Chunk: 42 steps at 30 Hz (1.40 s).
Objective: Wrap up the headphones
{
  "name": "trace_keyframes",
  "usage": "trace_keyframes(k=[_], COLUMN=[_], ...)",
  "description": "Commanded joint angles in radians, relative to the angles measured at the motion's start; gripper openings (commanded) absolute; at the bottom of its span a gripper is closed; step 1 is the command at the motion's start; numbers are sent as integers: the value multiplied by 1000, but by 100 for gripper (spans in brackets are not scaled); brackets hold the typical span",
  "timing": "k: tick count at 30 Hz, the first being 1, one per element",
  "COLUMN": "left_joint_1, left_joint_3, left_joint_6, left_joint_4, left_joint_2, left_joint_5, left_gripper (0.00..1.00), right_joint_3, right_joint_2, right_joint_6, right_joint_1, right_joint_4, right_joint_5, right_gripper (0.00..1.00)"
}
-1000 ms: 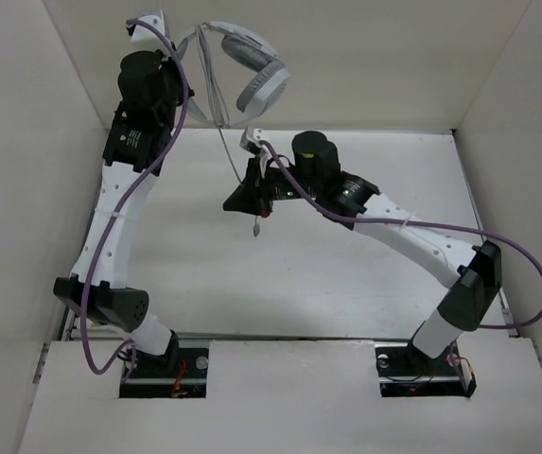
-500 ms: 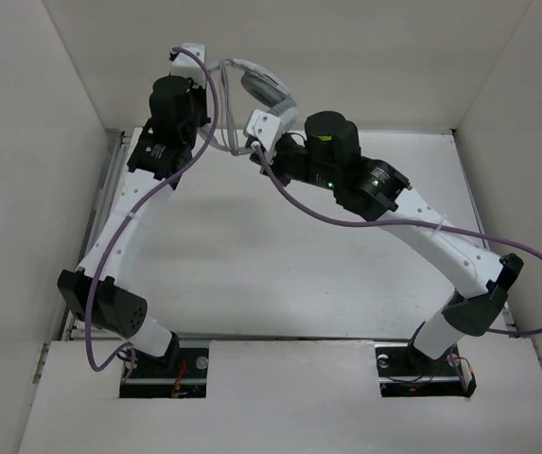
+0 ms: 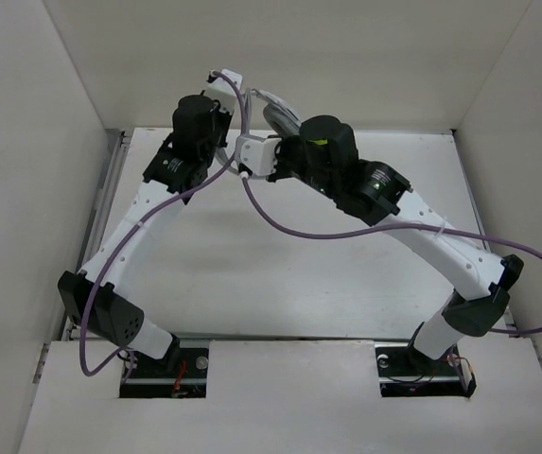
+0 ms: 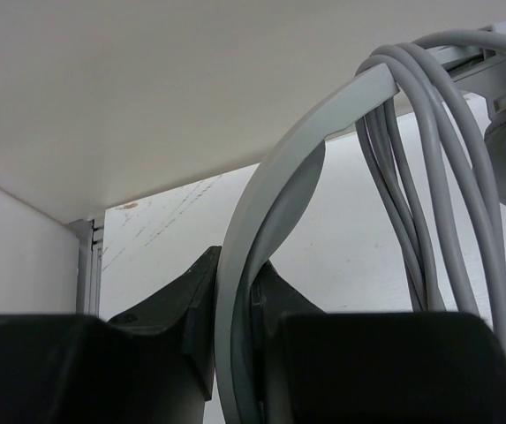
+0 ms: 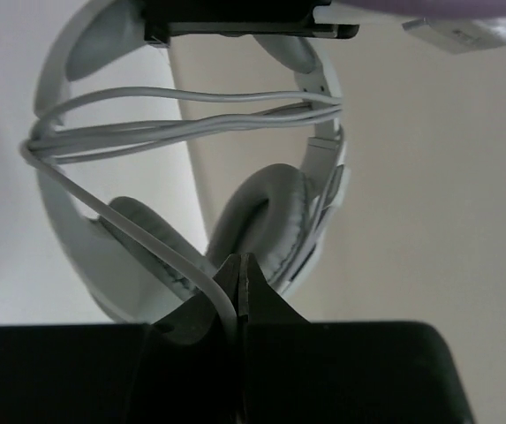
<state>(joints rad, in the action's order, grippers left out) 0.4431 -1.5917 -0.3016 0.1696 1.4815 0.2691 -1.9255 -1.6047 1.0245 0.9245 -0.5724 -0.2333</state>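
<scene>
your left tool is closed on the headphones, held up at top centre of the frame. your right tool pinches the cable. pull hard and the loops may slide off.

Up off the flat white table, close to the back wall: white over-ear headphones with grey padded cushions. Left of them: black two-finger left gripper, headband squeezed between its fingers. Just in front of them: black two-finger right gripper, pinching the long thin grey cable. More cable looped across the headband, right beside the left gripper.
</scene>
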Motion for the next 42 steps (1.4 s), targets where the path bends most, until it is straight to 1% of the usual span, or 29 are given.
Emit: trace_keyframes(k=[1, 6, 10, 16, 21, 26, 30, 42], left_joint_1=[1, 13, 22, 32, 53, 68, 78, 104], left_joint_3=[12, -4, -2, -2, -10, -10, -16, -93], left_joint_6=[-68, -76, -76, -70, -60, -50, -30, 56], left_joint_4=[-24, -5, 16, 36, 64, 88, 105, 183], left_joint_2=[-41, -40, -43, -49, -58, -69, -75, -127], left_joint_5=[24, 13, -4, -30, -65, -90, -120, -298], left_gripper=[0, 0, 0, 0, 0, 0, 0, 0], right_joint_3=[-53, 49, 95, 95, 137, 194, 227, 230], right_joint_2=[49, 52, 55, 60, 63, 71, 80, 28], right_joint_6=[156, 293, 367, 368, 362, 387, 349, 99], right_joint_1=[7, 4, -13, -49, -100, -155, -172, -266], right_joint_4=[212, 370, 456, 468, 483, 555, 557, 457], right_joint_5=[-141, -199, -222, -201, -163, -129, -86, 127], right_gripper=[1, 2, 4, 10, 14, 18, 19, 16])
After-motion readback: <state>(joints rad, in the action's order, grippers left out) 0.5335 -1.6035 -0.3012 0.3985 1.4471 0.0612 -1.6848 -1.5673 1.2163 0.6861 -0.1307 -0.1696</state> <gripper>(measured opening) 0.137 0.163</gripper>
